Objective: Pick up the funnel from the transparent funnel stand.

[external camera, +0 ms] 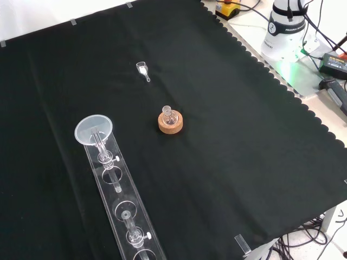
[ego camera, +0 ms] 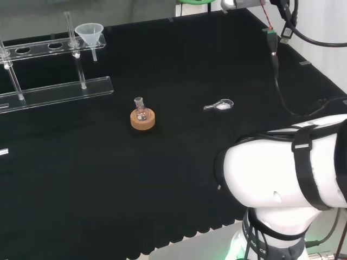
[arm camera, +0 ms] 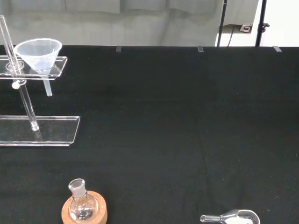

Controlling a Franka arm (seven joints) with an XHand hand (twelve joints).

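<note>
Funnel: clear plastic, wide cone over a narrow straight stem; seated mouth-up in the end hole of the transparent funnel stand, stem hanging free below the upper plate; in the head view at the far left of the table. Stand: two clear plates joined by upright rods, further round holes along the upper plate. Small round flask: upright on a cork ring, mid-cloth, well apart from the stand. Small clear spoon-shaped piece: lying flat, right of the flask in the head view. Hand: whether released or clenched, cannot tell.
</note>
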